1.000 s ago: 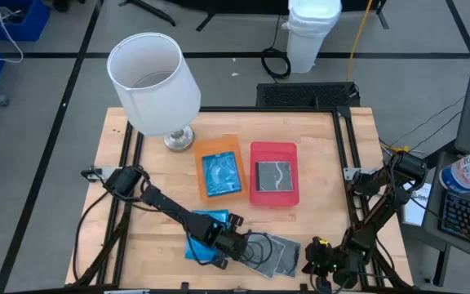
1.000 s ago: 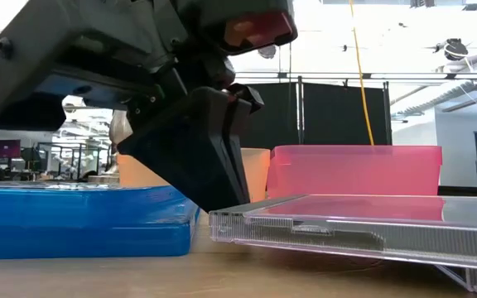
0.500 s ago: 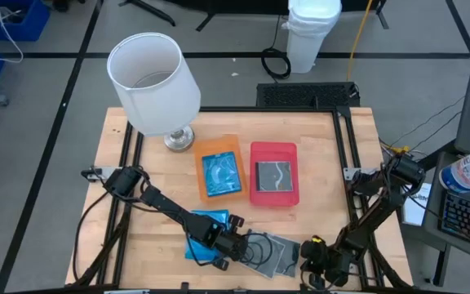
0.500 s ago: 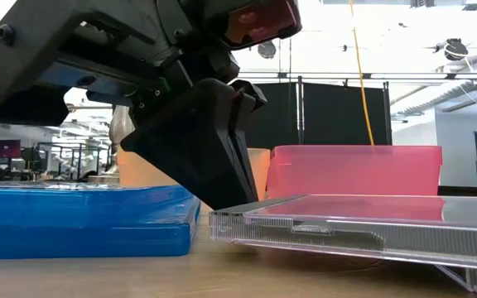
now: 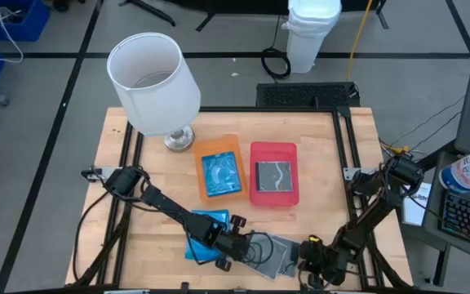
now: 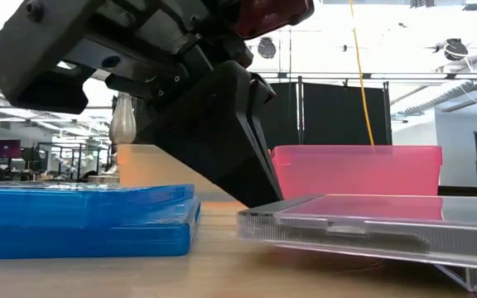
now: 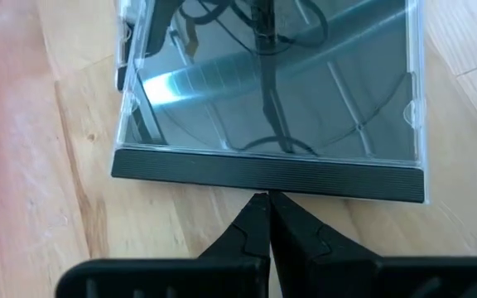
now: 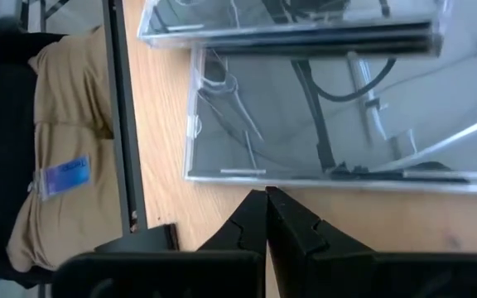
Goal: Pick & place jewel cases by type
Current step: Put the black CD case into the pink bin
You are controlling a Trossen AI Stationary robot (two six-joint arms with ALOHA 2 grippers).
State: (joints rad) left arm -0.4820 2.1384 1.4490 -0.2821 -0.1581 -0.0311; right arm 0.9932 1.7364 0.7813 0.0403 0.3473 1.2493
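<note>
From above: lying on the wooden bench (image 5: 317, 147), one translucent blue jewel case (image 5: 220, 174) inside the flat orange tray (image 5: 205, 152), one clear dark-backed jewel case (image 5: 272, 175) inside the flat red tray (image 5: 259, 198). Resting near the front edge, another blue jewel case (image 5: 199, 242), with two clear dark jewel cases (image 5: 277, 251) just beside. Reaching between them, the left gripper (image 5: 240, 247); hovering at the clear cases' other side, the right gripper (image 5: 307, 260). Standing at the back, a white lamp (image 5: 154, 82).

At bench level: pressing against the clear case's edge (image 6: 255, 219), left jaws.

Left wrist: jaws pressed together, touching the case's dark spine (image 7: 263, 175).

Right wrist: jaws pressed together, pinching nothing, just beside a clear case (image 8: 321, 116).
</note>
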